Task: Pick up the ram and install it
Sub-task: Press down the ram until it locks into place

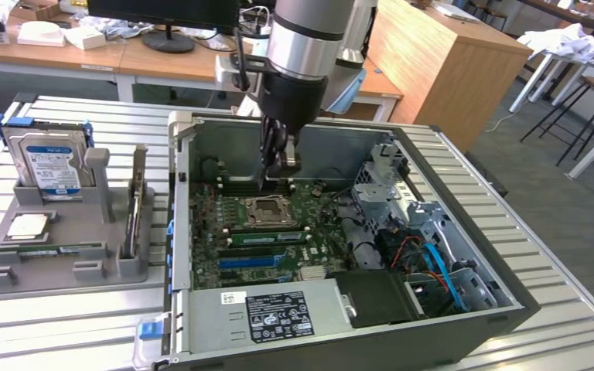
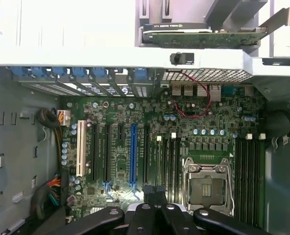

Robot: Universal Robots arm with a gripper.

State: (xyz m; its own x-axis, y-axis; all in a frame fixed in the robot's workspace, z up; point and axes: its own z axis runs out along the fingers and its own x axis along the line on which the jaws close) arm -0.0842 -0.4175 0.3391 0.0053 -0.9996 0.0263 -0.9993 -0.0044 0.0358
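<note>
Hovering inside the open PC case (image 1: pixel 479 315), the gripper (image 1: pixel 279 176) hangs fingers-down over the motherboard, at 12 o'clock of the CPU socket (image 1: pixel 266 210) in the exterior view. Fingers pressed together, nothing seen between them. In the wrist view the gripper (image 2: pixel 154 193) points at the board, with the CPU socket (image 2: pixel 208 186) just beside the dark fingertips.

The ram (image 1: pixel 59 250) lies flat in a slot of the gray tray (image 1: pixel 59 284), well apart from the gripper. The tray sits on the slatted table (image 1: pixel 59 332) at 9 o'clock of the case. A hard drive (image 1: pixel 52 158) stands upright at the tray's 12 o'clock end, and a card (image 1: pixel 135 205) stands on edge at its 3 o'clock side.

A second green stick (image 1: pixel 266 238) sits in a motherboard slot at 6 o'clock of the socket. Can't tell whether it is fully seated.
</note>
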